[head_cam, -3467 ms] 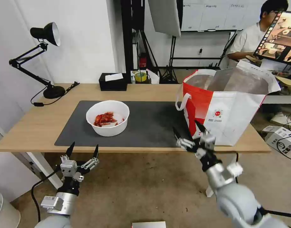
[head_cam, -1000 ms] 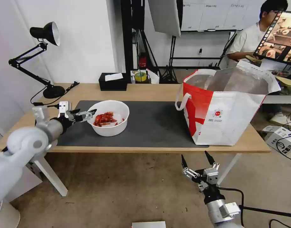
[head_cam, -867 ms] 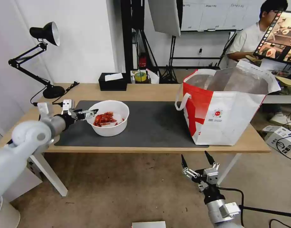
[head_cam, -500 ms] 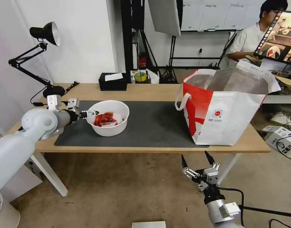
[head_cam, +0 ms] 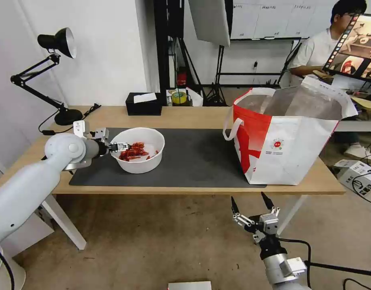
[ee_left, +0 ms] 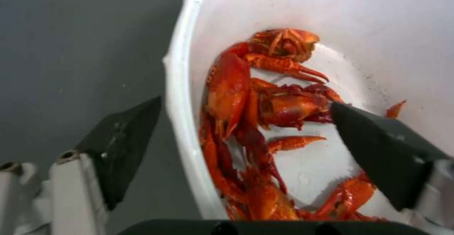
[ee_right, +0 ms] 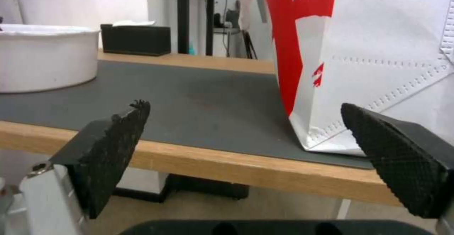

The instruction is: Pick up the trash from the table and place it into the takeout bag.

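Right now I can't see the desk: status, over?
Left gripper open, straddling bowl rim. Right gripper open, parked in front of table edge. Takeout bag upright. Path between unobstructed.

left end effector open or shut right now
Open. The left end effector straddles the white bowl's rim, one finger outside, the other inside above the shellfish scraps.

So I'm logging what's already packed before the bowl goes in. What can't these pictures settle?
- Takeout bag contents: head view, its own front wall hides the bottom; the right wrist view cuts off its top.
- Bowl far rim: left wrist view, cut by the frame edge.
- Scraps under the left gripper: its open fingers straddle the rim, one covering some.
- Right gripper is held open in front of the table edge.
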### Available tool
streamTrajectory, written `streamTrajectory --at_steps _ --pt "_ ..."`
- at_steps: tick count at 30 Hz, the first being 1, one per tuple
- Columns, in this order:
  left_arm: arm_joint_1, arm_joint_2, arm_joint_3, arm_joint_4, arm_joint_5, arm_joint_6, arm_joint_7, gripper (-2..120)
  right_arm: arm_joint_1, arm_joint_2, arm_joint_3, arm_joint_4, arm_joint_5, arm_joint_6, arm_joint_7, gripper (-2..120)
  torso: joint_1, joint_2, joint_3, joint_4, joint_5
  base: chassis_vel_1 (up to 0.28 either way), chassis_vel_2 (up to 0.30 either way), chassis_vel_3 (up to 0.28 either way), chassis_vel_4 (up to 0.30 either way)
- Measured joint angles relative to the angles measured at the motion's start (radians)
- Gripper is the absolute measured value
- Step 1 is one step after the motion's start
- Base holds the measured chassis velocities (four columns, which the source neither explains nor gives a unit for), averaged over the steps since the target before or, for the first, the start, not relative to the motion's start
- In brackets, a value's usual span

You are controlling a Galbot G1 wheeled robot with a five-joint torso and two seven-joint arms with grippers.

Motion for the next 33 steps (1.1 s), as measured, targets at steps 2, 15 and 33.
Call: streamTrajectory --at_steps 2,15,33 --pt "0.001 -0.002 0.0 -0.006 -0.004 -0.001 -0.001 77 0.0 0.0 0.0 0.0 0.0 0.0 0.0 100 0.0 0.0 0.0 0.0 0.0 0.0 0.0 0.0 0.0" --pt "0.023 0.006 -0.005 -0.027 -0.002 -0.004 0.004 31 0.0 0.0 0.0 0.0 0.0 0.0 0.0 100 0.0 0.0 0.0 0.0001 -0.0001 0.0 0.0 0.0 0.0" --pt "0.051 0.008 -0.048 -0.105 -0.028 -0.019 0.003 0 0.0 0.0 0.0 0.0 0.0 0.0 0.0 100 0.0 0.0 0.0 0.0001 0.0 0.0 0.0 0.0 0.0"
